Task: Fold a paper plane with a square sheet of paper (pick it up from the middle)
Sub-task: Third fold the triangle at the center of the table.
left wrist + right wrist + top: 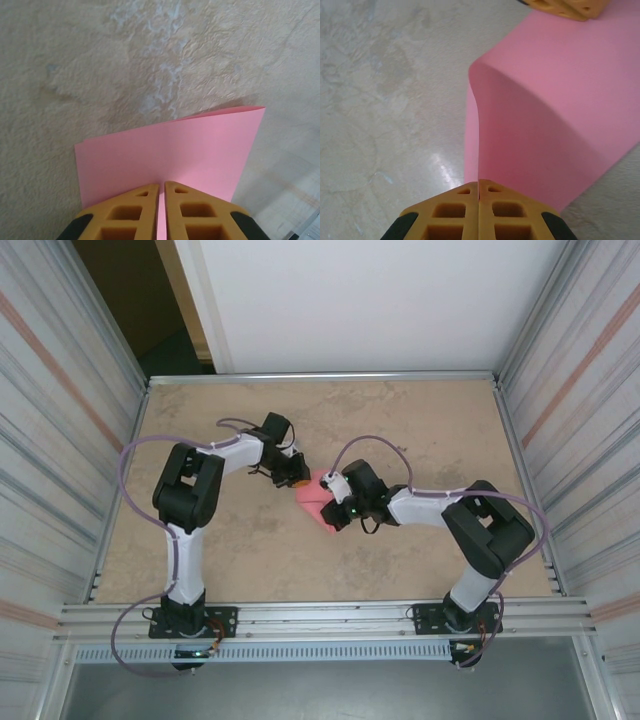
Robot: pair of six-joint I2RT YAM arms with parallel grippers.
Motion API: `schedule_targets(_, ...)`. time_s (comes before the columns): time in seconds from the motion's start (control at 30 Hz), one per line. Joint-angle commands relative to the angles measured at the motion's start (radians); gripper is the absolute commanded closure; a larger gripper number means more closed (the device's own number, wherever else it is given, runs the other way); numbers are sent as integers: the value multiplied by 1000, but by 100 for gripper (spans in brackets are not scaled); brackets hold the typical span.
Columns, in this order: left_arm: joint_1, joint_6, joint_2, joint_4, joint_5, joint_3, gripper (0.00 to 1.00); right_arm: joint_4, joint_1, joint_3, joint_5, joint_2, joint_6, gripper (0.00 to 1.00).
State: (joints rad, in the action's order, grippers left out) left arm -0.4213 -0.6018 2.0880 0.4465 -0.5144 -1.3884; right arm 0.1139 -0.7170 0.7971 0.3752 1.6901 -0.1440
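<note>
The pink square sheet of paper point(312, 495) is near the middle of the counter point(420, 410), caught between both hands. The left hand point(296, 478) meets it from the far-left side and the right hand point(337, 508) from the near-right. From above it is just a small crumpled patch of pink, its shape hard to read. The left wrist camera is clearer: the sheet point(175, 155) is doubled over, two layers parting slightly along the far edge. The left hand point(161, 186) is shut on top of it, with pink showing in the slit between the orange fingers. The right wrist camera shows the other side. There the right hand point(478, 183) is clamped tight on an edge, and the paper point(545, 100) swells away in a soft, uncreased bend towards the left hand's fingers point(565, 7) at the top.
</note>
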Motion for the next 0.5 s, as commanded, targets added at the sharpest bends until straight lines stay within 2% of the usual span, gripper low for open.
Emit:
schedule_targets(0.0, -12, 40, 47, 61, 21, -8, 89, -38, 7, 36, 8, 24, -46, 93)
schedule_targets(0.47, -17, 59, 61, 66, 6, -20, 89, -108, 8, 94, -46, 77, -80, 94)
